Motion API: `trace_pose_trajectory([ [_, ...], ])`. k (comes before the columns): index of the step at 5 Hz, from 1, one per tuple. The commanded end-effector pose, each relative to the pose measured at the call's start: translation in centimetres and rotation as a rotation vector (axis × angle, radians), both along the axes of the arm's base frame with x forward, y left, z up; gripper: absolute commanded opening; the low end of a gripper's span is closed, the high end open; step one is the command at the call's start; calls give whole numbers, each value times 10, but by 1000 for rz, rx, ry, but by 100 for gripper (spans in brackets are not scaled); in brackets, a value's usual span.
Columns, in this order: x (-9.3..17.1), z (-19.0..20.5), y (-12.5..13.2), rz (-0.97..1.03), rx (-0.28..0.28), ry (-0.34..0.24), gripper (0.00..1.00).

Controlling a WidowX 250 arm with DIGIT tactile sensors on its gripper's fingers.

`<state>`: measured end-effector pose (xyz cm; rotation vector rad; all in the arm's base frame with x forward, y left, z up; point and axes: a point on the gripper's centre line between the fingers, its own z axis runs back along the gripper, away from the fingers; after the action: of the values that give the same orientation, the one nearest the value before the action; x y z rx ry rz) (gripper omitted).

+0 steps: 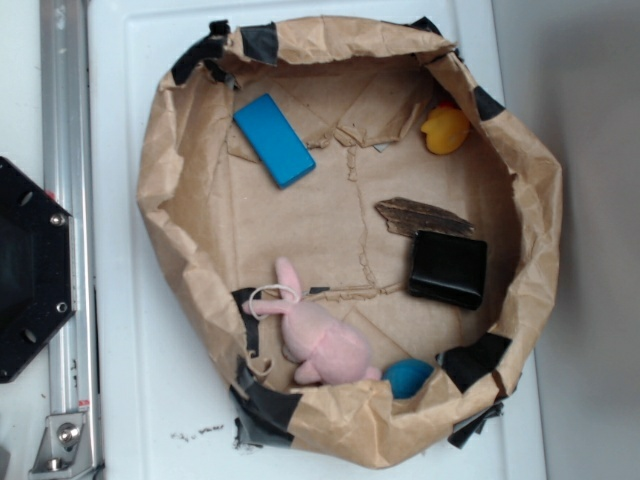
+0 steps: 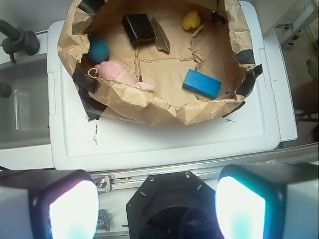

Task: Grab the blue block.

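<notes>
Glowing fingertip pads (image 2: 72, 209) of the gripper (image 2: 157, 209) are seen spread wide apart, with nothing held, well short of the crumpled brown-paper basket (image 2: 164, 112) on the white table (image 2: 149, 144). Inside it, the flat sky-blue rectangular block (image 2: 202, 83) lies alone near the wall, likely leaving room for a grasp.

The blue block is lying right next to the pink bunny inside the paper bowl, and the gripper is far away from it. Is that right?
Not quite. The blue block lies alone, far from the pink bunny, as the exterior view shows. The teal ball is what sits beside the bunny. The gripper is indeed far away.
</notes>
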<state>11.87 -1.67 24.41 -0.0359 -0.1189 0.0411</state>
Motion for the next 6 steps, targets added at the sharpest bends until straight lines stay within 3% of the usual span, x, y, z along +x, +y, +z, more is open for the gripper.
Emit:
trace_pose_trajectory([
  [1, 0, 0, 0, 0, 0, 0, 100],
  [2, 50, -24, 29, 18, 38, -17, 100],
  [3, 102, -62, 34, -129, 74, 45, 100],
  [4, 134, -110, 39, -341, 132, 132, 100],
  [5, 134, -148, 36, -574, 112, 148, 100],
  [6, 116, -164, 29, -819, 119, 96, 100],
])
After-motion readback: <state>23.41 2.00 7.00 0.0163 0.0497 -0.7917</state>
